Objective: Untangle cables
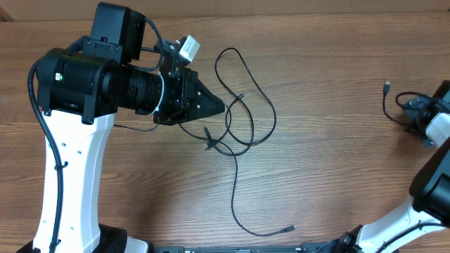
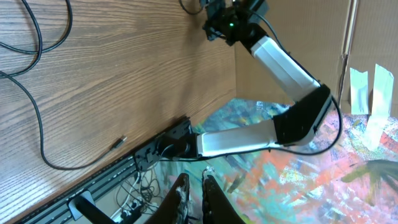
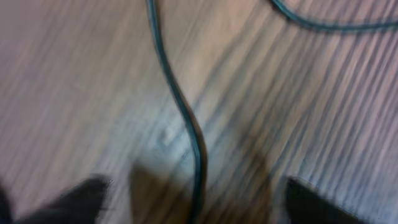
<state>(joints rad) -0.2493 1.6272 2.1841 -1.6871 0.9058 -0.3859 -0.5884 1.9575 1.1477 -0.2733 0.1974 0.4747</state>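
One wooden table (image 1: pixel 337 176) fills the overhead view. Two arms work at it. The left arm (image 1: pixel 77 84) stretches across the left half. The right arm (image 1: pixel 436 183) is cut off by the right edge, so only part of it shows.

There are two grippers. The left gripper (image 2: pixel 194 177) has its fingers (image 2: pixel 180 196) drawn together with only a slit between them, and nothing shows in that slit. From overhead its pointed tip lies just beside the tangle. The right gripper (image 3: pixel 199 202) is spread wide, with a dark fingertip at each lower corner of its own blurred view. One cord (image 3: pixel 186 118) runs down the table between the fingertips.

The cables (image 1: pixel 242 105) lie mid-table in loose overlapping loops that cross several times. How many cords make up the bunch cannot be told. One long tail (image 1: pixel 235 190) leaves it toward the near edge and ends in a small plug (image 1: pixel 292 228).

One separate short cord (image 1: pixel 386 105) lies at the far right, well apart from the bunch. Its plug end is free and its other end is lost under the right gripper.
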